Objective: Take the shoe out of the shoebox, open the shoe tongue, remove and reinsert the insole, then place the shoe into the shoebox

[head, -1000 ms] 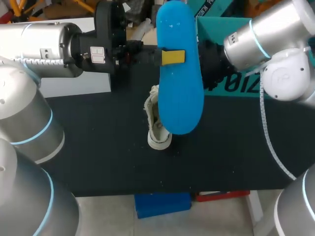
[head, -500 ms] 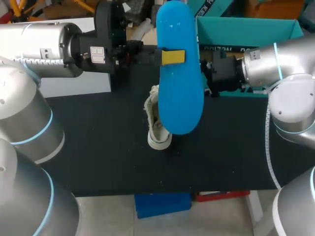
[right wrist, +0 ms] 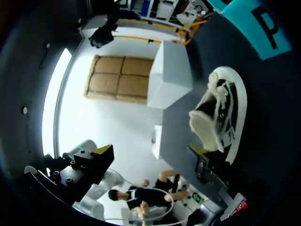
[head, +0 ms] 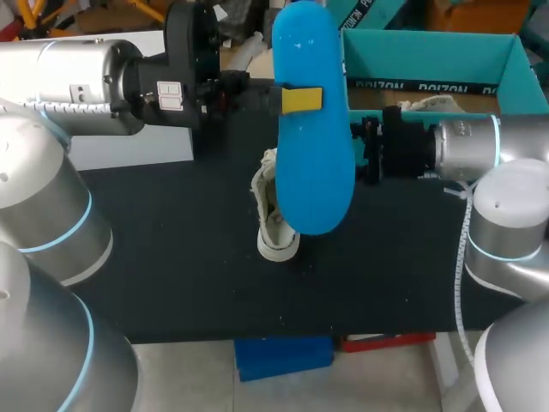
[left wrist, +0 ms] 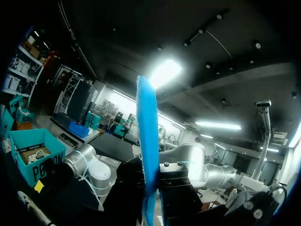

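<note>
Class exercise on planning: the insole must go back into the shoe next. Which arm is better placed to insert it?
Left. The left gripper is shut on the blue insole, held over the shoe. The right gripper is open and empty near the shoe, probably better suited to steadying it.

Insole [head: 313,129]: bright blue, long, smooth. Was out of shoe, up in air over black table [head: 171,257], flat side facing up, pinched at one long edge by left gripper [head: 300,99].
Shoe [head: 273,225]: white sneaker, white sole. Sat on table, partly hidden under insole, tongue pulled open.
Shoebox [head: 429,45]: teal, open. Stood at far right of table, apart from shoe.
</note>
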`<action>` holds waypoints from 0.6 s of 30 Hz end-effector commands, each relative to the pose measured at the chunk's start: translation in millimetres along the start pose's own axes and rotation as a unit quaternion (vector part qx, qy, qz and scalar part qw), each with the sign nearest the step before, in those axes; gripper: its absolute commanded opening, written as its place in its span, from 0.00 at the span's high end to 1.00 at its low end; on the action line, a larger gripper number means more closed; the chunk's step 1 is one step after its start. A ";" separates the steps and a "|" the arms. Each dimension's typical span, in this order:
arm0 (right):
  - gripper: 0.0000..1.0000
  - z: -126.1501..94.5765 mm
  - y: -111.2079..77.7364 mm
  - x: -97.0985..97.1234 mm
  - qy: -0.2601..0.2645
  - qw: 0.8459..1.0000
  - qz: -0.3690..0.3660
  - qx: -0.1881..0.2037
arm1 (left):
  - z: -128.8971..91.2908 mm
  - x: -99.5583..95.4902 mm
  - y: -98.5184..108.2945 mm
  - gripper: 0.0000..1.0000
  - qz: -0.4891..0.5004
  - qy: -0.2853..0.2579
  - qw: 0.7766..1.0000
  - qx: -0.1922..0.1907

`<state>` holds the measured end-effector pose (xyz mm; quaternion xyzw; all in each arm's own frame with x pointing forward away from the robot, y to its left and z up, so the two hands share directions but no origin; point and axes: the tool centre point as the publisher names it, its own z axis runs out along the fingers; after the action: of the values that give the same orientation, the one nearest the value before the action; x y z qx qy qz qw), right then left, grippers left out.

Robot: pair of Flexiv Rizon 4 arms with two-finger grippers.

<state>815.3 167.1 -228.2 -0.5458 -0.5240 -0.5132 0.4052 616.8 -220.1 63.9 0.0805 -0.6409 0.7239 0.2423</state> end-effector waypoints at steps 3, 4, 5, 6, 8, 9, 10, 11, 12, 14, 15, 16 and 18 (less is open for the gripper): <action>0.00 0.4 -2.5 -2.4 0.033 0.999 -0.001 -0.003 | 1.9 -2.5 -0.1 1.00 0.011 0.005 1.000 -0.001; 0.00 0.4 -2.5 -2.4 0.033 0.999 -0.001 -0.003 | 3.0 -5.1 -0.2 1.00 0.023 0.012 1.000 0.003; 0.00 0.4 -2.5 -2.4 0.033 0.999 -0.001 -0.003 | 4.4 -9.6 0.8 1.00 0.044 0.008 0.999 0.001; 0.00 0.4 -2.5 -2.4 0.033 0.999 -0.001 -0.003 | 5.2 -14.3 3.7 1.00 0.067 0.010 0.998 -0.006; 0.00 0.4 -2.5 -2.4 0.033 0.999 -0.001 -0.003 | 5.2 -24.8 12.0 1.00 0.092 0.024 0.995 0.003; 0.00 0.4 -2.5 -2.4 0.033 0.999 -0.001 -0.003 | 5.1 -30.6 16.9 1.00 0.111 0.022 0.994 -0.003; 0.00 0.4 -2.5 -2.4 0.033 0.999 -0.001 -0.003 | 5.3 -36.6 22.9 1.00 0.122 0.019 0.992 -0.014; 0.00 0.4 -2.5 -2.4 0.033 0.999 -0.001 -0.003 | 5.2 -43.1 28.6 1.00 0.121 0.021 0.992 -0.011; 0.00 0.4 -2.5 -2.4 0.033 0.999 -0.001 -0.003 | 5.1 -50.1 33.9 1.00 0.121 0.020 0.992 -0.009; 0.00 0.4 -2.5 -2.4 0.033 0.999 -0.001 -0.003 | 4.8 -62.6 46.0 1.00 0.149 0.009 0.988 -0.031; 0.00 0.4 -2.5 -2.4 0.033 0.999 -0.001 -0.003 | 4.6 -67.9 51.8 1.00 0.156 0.011 0.987 -0.033; 0.00 0.4 -2.5 -2.4 0.033 0.999 -0.001 -0.003 | 3.9 -73.6 56.4 1.00 0.162 0.010 0.986 -0.034; 0.00 0.4 -2.5 -2.4 0.033 0.999 -0.001 -0.003 | 2.8 -86.3 67.1 1.00 0.174 0.005 0.984 -0.045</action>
<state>812.7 166.1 -230.3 -0.5290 -0.5100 -0.5322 0.4206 648.6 -236.1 -15.5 -0.0389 -0.6771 0.7256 0.1160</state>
